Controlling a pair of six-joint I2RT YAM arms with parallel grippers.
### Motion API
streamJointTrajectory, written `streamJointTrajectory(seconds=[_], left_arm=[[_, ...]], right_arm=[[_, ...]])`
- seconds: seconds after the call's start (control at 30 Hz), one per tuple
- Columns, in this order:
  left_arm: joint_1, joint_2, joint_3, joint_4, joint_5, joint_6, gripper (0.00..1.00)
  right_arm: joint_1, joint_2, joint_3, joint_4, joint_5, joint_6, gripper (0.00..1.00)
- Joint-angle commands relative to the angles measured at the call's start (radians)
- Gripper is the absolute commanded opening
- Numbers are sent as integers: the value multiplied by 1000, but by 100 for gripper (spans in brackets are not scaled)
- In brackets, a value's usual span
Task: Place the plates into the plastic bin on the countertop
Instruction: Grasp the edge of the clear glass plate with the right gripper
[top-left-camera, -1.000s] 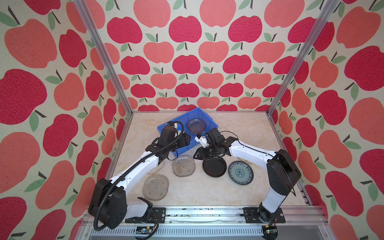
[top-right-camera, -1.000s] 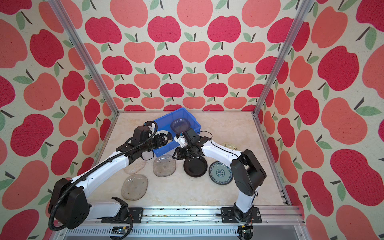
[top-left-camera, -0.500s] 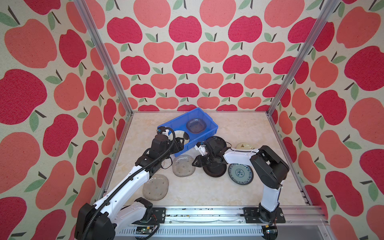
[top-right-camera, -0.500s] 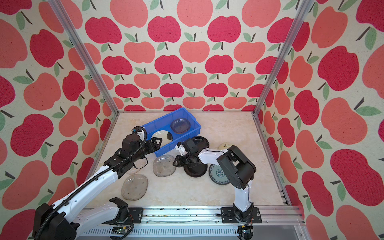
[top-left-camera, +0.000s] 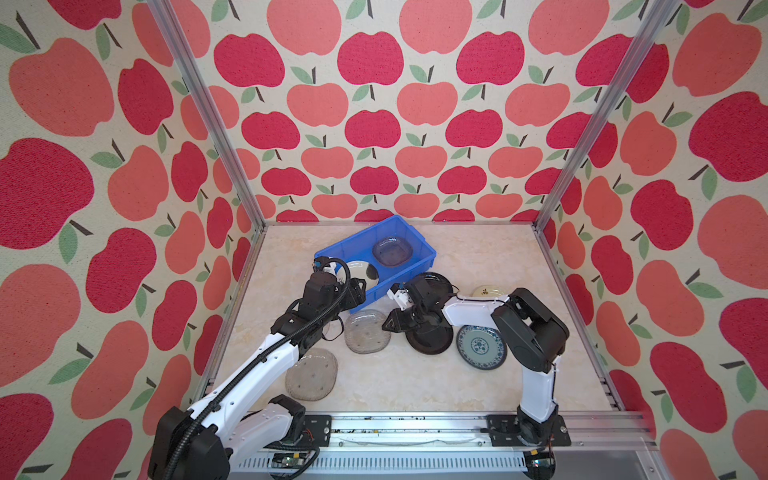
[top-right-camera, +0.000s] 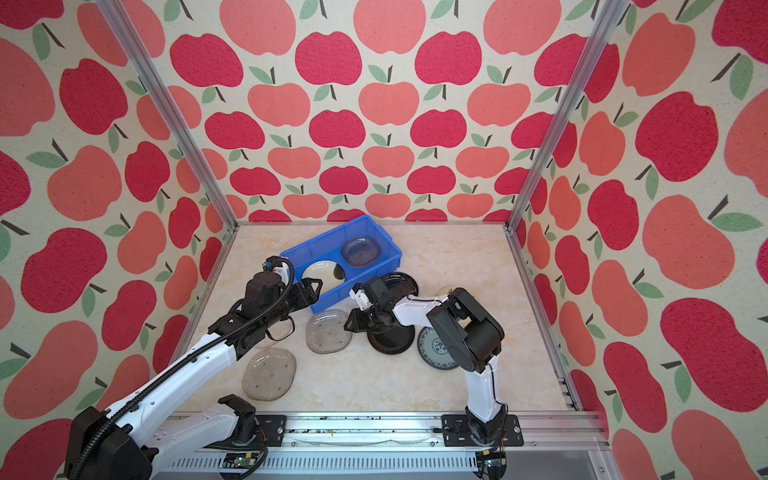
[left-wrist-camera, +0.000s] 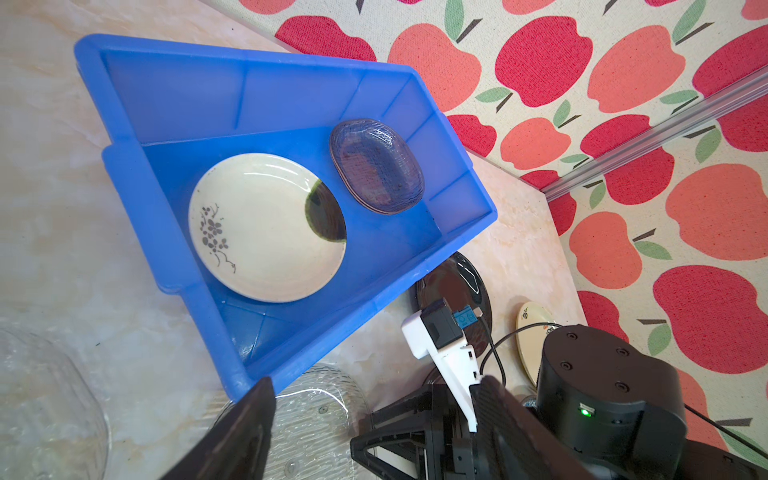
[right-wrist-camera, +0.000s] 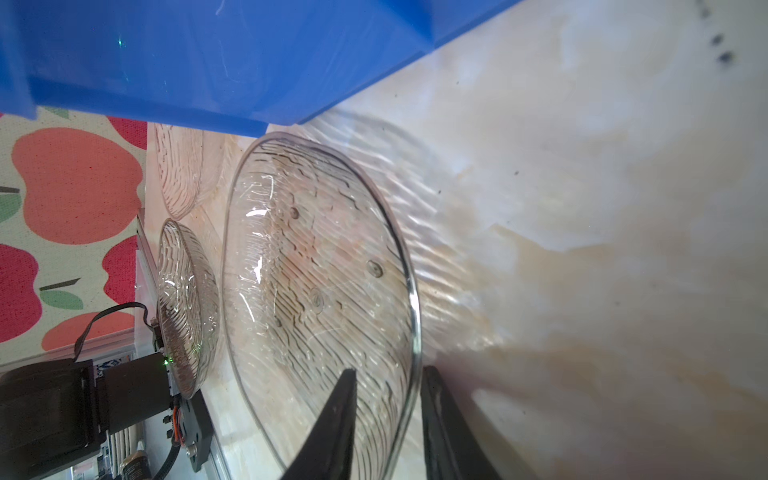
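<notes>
Wrist-only detail – right gripper (right-wrist-camera: 388, 370) astride glass plate (right-wrist-camera: 316, 270) rim, clamp unclear; left gripper (left-wrist-camera: 374, 380) spread.

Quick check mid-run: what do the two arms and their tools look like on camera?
Both arms, left arm and right arm, are white shells between bulky black joints. A black ribbed hose runs along the left one. The left tool and right tool each have two flat, tapered black fingers. The right arm carries a white camera bracket and a green light.

White arm shells (top-left-camera: 473, 311), black joints (top-left-camera: 532, 332), ribbed black cable (top-left-camera: 346, 278) on L arm (top-left-camera: 266, 368), green LED (left-wrist-camera: 586, 412), R wrist (left-wrist-camera: 602, 386)
</notes>
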Motion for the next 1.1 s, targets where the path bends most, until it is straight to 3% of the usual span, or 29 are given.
streamJointTrajectory(seconds=[0.0,0.23,0.73,1.07], left_arm=[[1,13,-4,-1,-22,20,79],[5,21,-12,1,-23,25,78],[23,39,9,10,-13,45,79],[50,81,97,-7,41,66,80]], right_arm=[[-3,26,24,-52,15,12,24],[-3,26,36,-76,25,2,20],[-1,-20,58,-125,19,-29,0],[-2,-203,137,-454,43,-114,0]])
